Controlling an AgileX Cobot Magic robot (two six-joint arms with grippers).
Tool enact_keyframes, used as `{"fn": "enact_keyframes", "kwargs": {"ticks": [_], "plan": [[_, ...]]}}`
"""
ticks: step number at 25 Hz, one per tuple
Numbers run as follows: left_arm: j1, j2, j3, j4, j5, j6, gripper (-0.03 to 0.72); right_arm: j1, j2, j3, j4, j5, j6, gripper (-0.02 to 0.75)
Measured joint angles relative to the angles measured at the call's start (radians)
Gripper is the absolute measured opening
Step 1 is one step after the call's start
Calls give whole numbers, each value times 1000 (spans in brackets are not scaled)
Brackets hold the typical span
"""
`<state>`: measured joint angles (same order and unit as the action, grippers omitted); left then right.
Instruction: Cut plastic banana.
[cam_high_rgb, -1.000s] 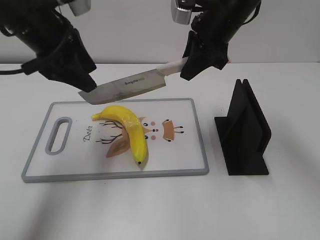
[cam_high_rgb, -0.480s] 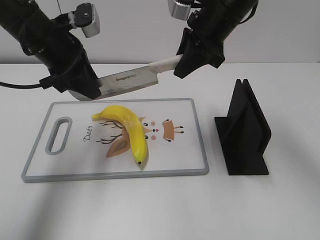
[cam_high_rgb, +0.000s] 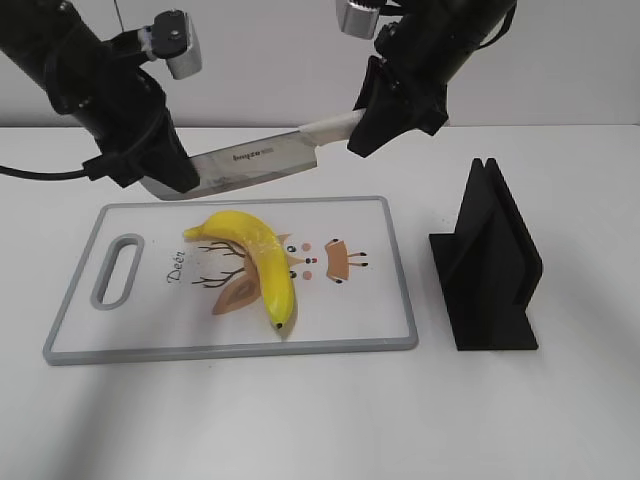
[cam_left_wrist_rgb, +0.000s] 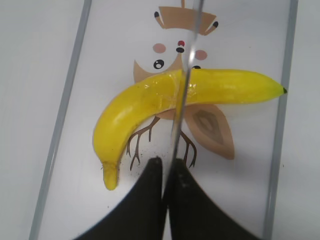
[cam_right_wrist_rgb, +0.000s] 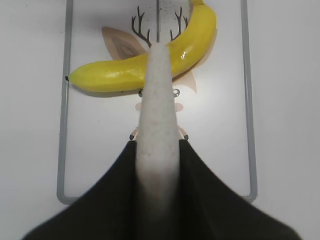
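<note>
Glossy plastic banana (cam_high_rgb: 256, 258) — shiny steel knife blade (cam_high_rgb: 255, 164), matt black stand (cam_high_rgb: 488, 266).

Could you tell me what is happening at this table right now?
The two arms hold a knife in the air above the cutting board: the right gripper clamps its white handle, the left gripper pinches the blade's tip. The plastic banana lies uncut on the board below.

Lab bench: bare white table (cam_high_rgb: 560, 420).

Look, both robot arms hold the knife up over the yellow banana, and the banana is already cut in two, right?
Not quite. In the exterior view the banana lies whole on the cutting board. The left gripper and right gripper do hold the knife above it.
</note>
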<state>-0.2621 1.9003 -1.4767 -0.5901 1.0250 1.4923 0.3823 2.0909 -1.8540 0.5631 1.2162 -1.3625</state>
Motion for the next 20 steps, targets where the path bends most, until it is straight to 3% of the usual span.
{"fn": "enact_keyframes", "kwargs": {"ticks": [9,20], "plan": [[-58,7,0,81,-35,-61,-1,2,34,-1,-84,14,31,172],[-65,68,-4,105,-47,-123,0,2,101,-3,-118,14,32,172]]}}
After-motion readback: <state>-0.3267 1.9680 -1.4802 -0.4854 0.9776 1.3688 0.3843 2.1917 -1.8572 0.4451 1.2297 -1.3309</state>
